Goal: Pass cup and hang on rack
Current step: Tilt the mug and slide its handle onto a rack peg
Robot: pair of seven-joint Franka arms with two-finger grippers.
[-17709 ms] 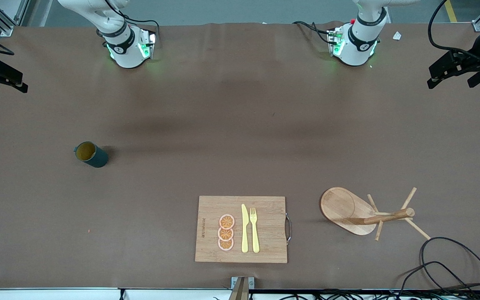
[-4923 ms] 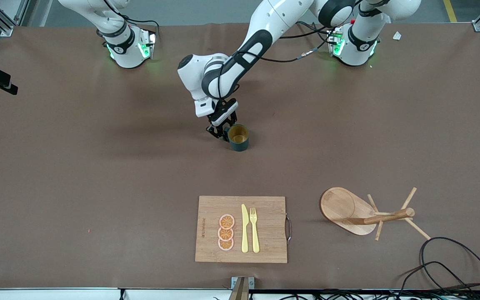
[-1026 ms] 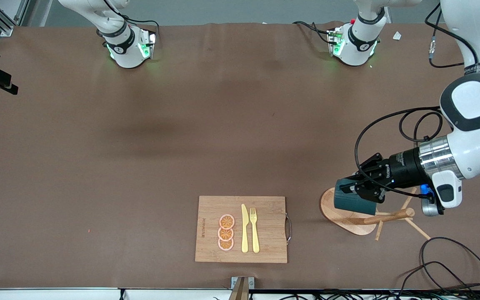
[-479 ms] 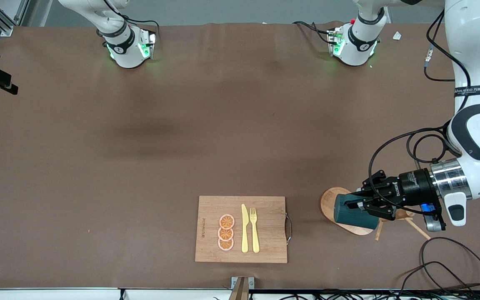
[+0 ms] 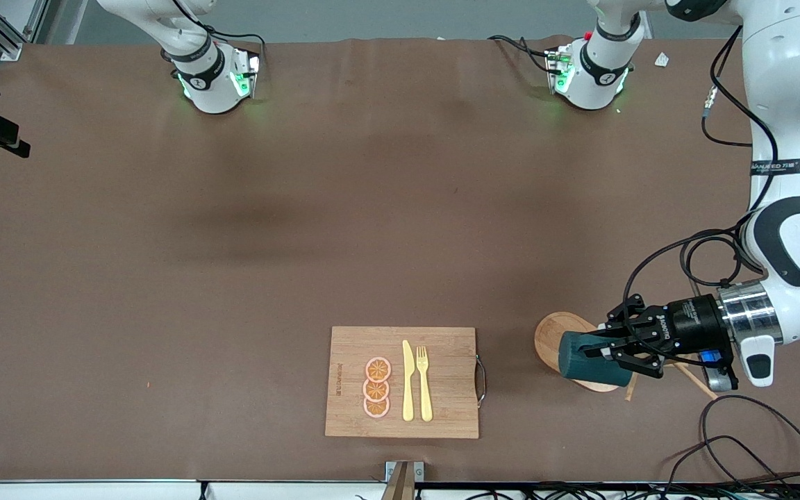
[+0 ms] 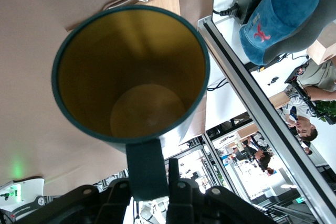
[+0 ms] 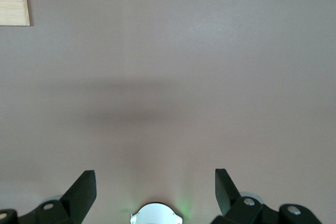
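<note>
Now left gripper point(image 5: 615, 345) clamps the cup point(image 5: 591, 358) by its handle, cup tipped sideways over the rack point(image 5: 558, 335) near the table's front edge, left arm's end. Judgement: line handle onto 1 peg, descend slowly. Right gripper point(image 7: 155, 187) waits, fingers spread wide.

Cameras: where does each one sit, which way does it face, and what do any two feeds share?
Front view: high across the table, facing both bases; shows the left arm holding the cup over the rack, beside the cutting board.
Left wrist view: on the left wrist, looking into the cup; the left claw grips its handle.
Right wrist view: on the waiting right wrist, facing bare table; the right claw is open.
Shared: cup in front and left wrist views.
</note>
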